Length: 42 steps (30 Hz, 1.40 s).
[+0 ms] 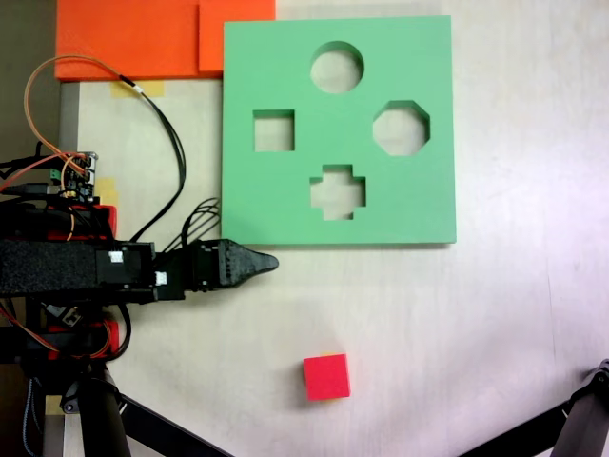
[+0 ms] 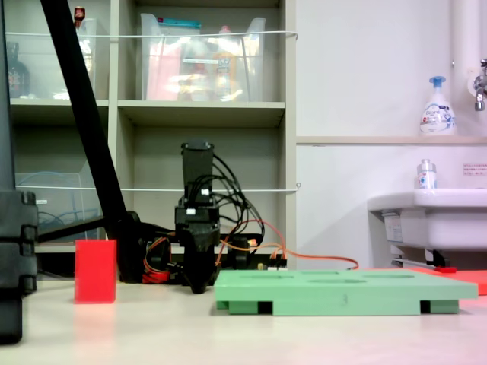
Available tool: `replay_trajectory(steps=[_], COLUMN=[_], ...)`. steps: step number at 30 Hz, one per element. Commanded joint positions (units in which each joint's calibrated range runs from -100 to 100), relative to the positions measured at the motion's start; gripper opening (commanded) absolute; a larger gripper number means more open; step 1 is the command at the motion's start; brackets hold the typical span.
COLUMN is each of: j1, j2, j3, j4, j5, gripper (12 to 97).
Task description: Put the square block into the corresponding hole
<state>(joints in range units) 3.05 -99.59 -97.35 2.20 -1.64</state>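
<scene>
Resting low beside the green board (image 1: 339, 133), the gripper (image 1: 269, 263) points its tapered tip outward, whether parted or closed I cannot tell, while the red block (image 1: 326, 377) sits apart on the table (image 1: 495, 324), the square hole (image 1: 273, 130) unfilled.

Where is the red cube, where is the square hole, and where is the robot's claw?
red cube (image 1: 326, 377): a fixed view from above, middle of its top face.
square hole (image 1: 255, 130): same view, green board's edge at the cutout.
claw (image 1: 271, 263): same view, at its tip.
</scene>
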Motion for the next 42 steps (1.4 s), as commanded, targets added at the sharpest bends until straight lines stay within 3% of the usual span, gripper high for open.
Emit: replay_trajectory(steps=[1,10,18,26,30,36,42], j1=[-2.15,-6.20,-7.08,-7.91,-8.74,-8.74,-8.74], j2=[-0.41,-0.41,-0.41,-0.41,-0.41,-0.41,8.25], j3=[-2.65,-2.65,-2.65,8.42,26.07,50.20,68.34], j4=[-1.00,-0.52,-4.18,-22.18,-45.78,-69.66,-80.06], j5=[4.98,22.86,32.67,35.31,35.75,36.43,37.61], gripper=[47.4,46.5,43.2,42.6,43.0,50.7,53.0])
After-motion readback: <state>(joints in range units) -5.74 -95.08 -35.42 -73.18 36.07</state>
